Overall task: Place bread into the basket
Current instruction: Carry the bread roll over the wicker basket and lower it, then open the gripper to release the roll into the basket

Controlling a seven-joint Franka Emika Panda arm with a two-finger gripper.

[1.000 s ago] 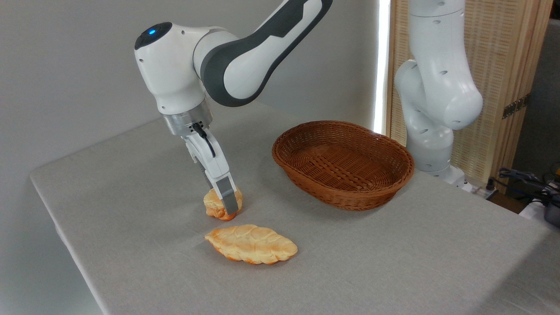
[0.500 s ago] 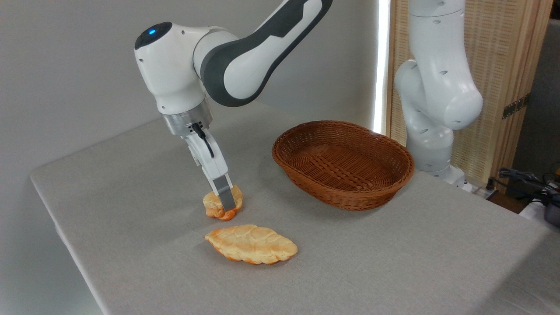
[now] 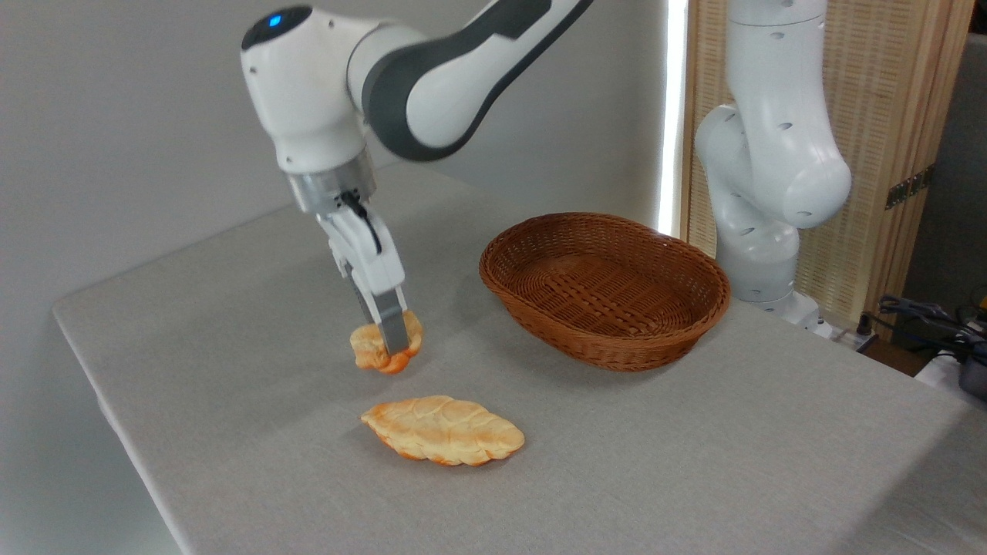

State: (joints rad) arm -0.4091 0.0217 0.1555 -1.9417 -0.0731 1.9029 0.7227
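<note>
Now your claw (image 3: 392, 351) pinches the bread (image 3: 383, 348) just above the desk (image 3: 694, 447); lift it higher, then carry it slowly over the basket (image 3: 604, 288) rim

A glossy white robot arm (image 3: 432, 69) with dark grey joint panels, 1 blue light on top, a silver wrist ring, a black cable, and a white gripper (image 3: 389, 339) with grey fingertips.
</note>
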